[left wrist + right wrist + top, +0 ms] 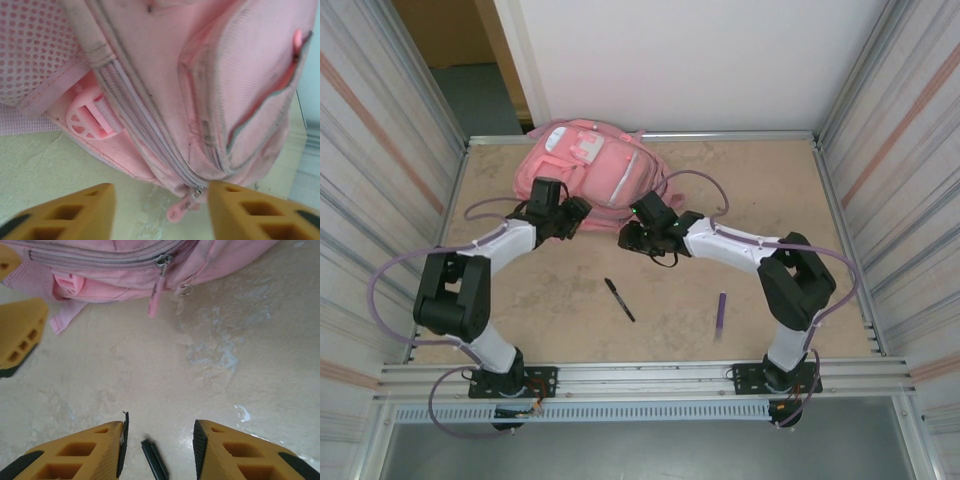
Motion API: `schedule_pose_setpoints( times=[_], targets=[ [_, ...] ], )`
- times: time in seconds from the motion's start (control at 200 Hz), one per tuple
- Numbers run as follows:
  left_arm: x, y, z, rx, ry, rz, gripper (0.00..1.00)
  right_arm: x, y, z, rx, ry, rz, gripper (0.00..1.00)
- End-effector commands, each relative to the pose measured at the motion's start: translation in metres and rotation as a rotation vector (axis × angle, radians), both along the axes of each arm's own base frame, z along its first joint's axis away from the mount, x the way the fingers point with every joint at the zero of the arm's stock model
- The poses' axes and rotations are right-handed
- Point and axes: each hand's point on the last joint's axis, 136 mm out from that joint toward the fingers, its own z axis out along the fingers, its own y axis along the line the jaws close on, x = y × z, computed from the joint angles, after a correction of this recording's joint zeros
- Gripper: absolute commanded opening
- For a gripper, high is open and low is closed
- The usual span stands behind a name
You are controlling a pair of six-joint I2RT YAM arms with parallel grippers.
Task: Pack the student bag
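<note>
The student bag (585, 160), a big pink backpack, lies at the back of the table. My left gripper (570, 215) hovers at its near left edge. In the left wrist view this gripper (160, 215) is open, and the bag's main zip (150, 135) runs down to a pink zipper pull (182, 209) hanging just beside the right finger (250, 212), not gripped. My right gripper (632, 236) sits near the bag's front edge. It (159, 450) stands open above bare table, with the end of a slim black object (154, 460) on the table below its fingers. The same zipper pull (156, 295) shows in the right wrist view.
A black pen (619, 299) lies mid-table between the arms, and a purple pen (721, 312) lies to its right. Walls enclose the table on both sides and at the back. Two orange fingers of the left gripper (17, 335) show in the right wrist view.
</note>
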Motion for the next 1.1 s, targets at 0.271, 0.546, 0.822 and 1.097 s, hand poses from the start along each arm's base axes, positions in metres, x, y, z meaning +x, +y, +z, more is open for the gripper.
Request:
schedule_pose_setpoints(
  times=[0.271, 0.546, 0.822, 1.097],
  targets=[
    [0.038, -0.039, -0.025, -0.104, -0.044, 0.034, 0.44, -0.006, -0.036, 0.024, -0.020, -0.072, -0.022, 0.41],
    [0.039, -0.032, -0.017, -0.076, -0.063, 0.092, 0.46, -0.014, -0.046, 0.029, -0.030, -0.081, -0.002, 0.41],
    [0.039, -0.028, -0.030, -0.060, -0.059, 0.120, 0.16, -0.016, -0.039, 0.021, -0.023, -0.050, 0.023, 0.40],
    [0.021, -0.048, 0.025, -0.037, -0.167, -0.010, 0.00, -0.017, -0.025, 0.018, -0.045, -0.029, 0.084, 0.42]
  ],
)
